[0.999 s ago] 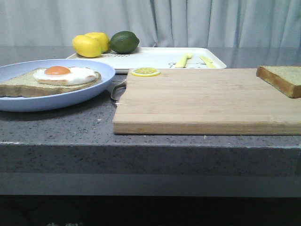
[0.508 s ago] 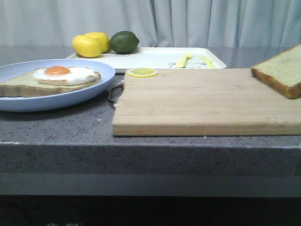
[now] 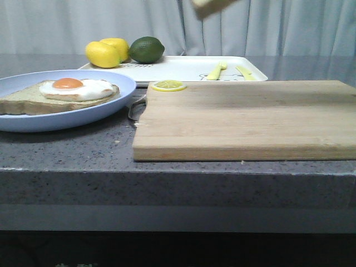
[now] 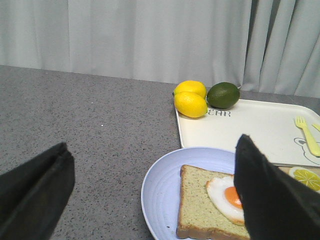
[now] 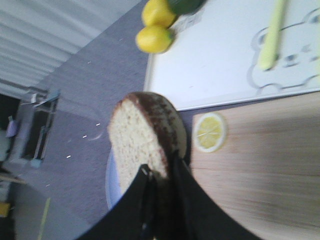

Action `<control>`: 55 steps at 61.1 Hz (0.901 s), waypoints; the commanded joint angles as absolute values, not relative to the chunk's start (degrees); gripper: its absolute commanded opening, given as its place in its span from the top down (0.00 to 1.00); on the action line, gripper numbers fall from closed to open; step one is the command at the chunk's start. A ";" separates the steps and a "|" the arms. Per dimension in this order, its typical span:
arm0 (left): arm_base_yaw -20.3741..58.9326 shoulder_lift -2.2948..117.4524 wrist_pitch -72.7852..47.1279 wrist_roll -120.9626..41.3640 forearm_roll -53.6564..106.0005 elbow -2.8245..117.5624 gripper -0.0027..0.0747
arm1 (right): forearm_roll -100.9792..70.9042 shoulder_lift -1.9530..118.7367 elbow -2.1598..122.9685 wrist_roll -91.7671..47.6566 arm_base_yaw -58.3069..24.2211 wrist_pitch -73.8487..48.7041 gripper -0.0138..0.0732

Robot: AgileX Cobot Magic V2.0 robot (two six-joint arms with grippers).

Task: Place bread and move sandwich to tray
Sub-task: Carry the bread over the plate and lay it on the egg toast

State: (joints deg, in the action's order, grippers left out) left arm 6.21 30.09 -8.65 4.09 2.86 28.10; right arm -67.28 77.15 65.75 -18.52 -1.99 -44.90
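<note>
A wooden cutting board (image 3: 245, 119) lies on the grey counter (image 3: 72, 150), a lemon slice (image 3: 169, 85) at its far corner. Two lemons (image 3: 107, 53) touch a lime (image 3: 147, 49).

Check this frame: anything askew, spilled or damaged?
Nothing spilled or damaged. The one odd sight is the bread, clamped on edge in the right gripper and blurred at the front view's top edge, high above the cutting board. The lemon slice lies flat at the board's far corner.
</note>
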 commanded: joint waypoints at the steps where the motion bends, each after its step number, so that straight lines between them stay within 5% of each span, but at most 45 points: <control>1: 6.52 30.57 -3.97 4.15 3.08 30.16 0.16 | -76.26 78.85 67.68 -19.35 -9.76 -38.75 0.91; 16: 6.52 30.57 -3.97 4.15 3.08 30.16 0.16 | -89.70 92.02 73.19 -24.49 -28.85 -23.31 0.91; 30: 6.52 30.57 -3.97 4.15 3.08 30.16 0.17 | -91.38 104.34 82.95 -24.69 -32.69 -25.13 0.89; 55: 6.52 30.57 -3.97 4.15 3.08 30.16 0.16 | -84.02 106.95 84.06 -24.64 -31.59 -28.21 0.49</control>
